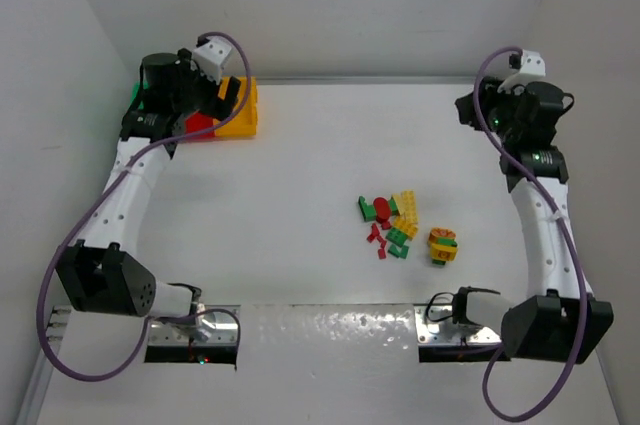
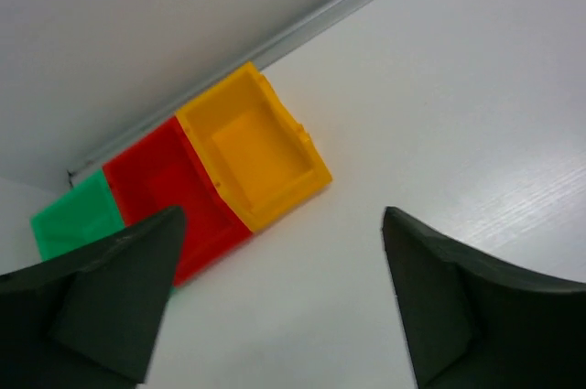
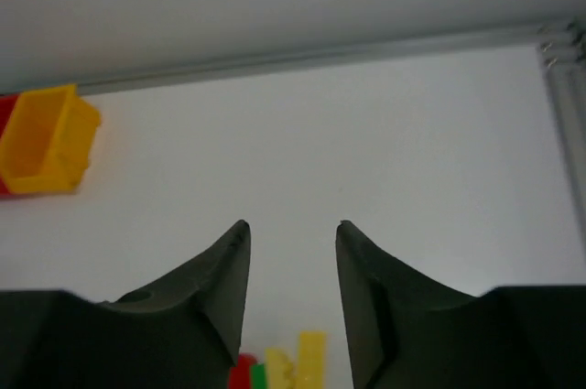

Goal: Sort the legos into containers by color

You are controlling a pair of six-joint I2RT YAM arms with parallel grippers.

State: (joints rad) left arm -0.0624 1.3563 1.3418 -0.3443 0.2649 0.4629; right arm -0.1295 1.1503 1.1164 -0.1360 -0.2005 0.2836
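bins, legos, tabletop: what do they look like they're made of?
Bins: probably moulded plastic; uniform saturated colour, smooth slightly glossy walls, rounded rims. Legos: hard plastic, going by their bright solid colours; too small to judge the finish. Tabletop: white, satin, with faint linear grain; perhaps laminate or painted board.

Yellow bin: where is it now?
The yellow bin sits at the far-left corner of the table in the top view, directly right of the red bin.
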